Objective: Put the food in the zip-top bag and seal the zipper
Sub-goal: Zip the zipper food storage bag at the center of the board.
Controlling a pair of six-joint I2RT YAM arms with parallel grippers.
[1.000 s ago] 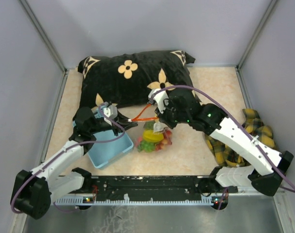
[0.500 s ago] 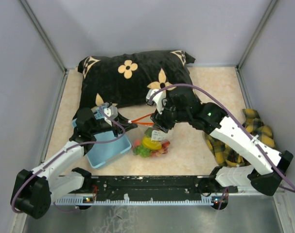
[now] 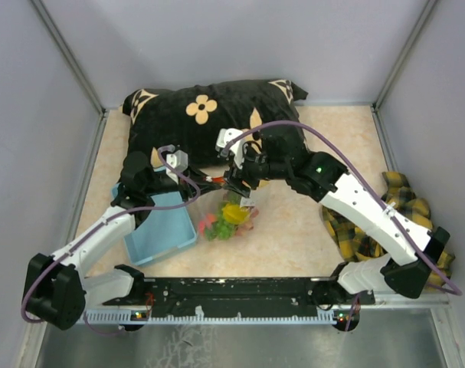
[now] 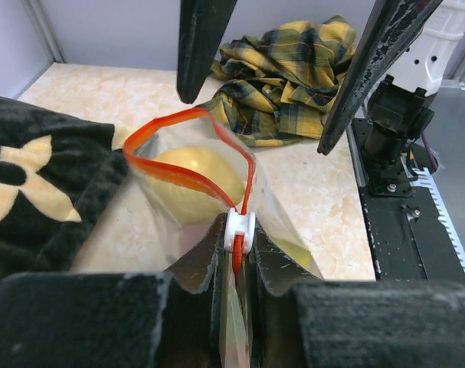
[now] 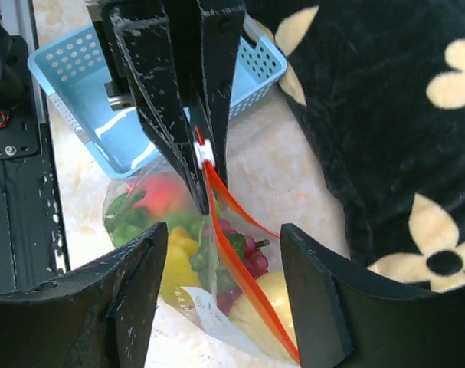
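The zip-top bag (image 3: 226, 218) hangs clear and full of food: a red strawberry (image 5: 152, 195), purple grapes (image 5: 247, 253), green leaves and a yellow pear (image 4: 194, 180). Its red zipper (image 5: 243, 276) gapes in a loop, with the white slider (image 4: 239, 230) at one end. My left gripper (image 4: 238, 247) is shut on the bag's edge right at that slider and holds the mouth up. My right gripper (image 5: 222, 230) stands open, one finger on each side of the bag's mouth, gripping nothing. In the top view both grippers meet above the bag, left (image 3: 207, 184) and right (image 3: 236, 188).
A light blue basket (image 3: 159, 230) sits under my left arm, beside the bag. A black flowered pillow (image 3: 217, 123) lies behind. A yellow plaid cloth (image 3: 404, 203) is bunched at the right. Grey walls enclose the table.
My right gripper has opened and let go of the bag's mouth, then shifted left toward the left gripper. The bag swung left, nearer the basket. The left gripper kept its hold.
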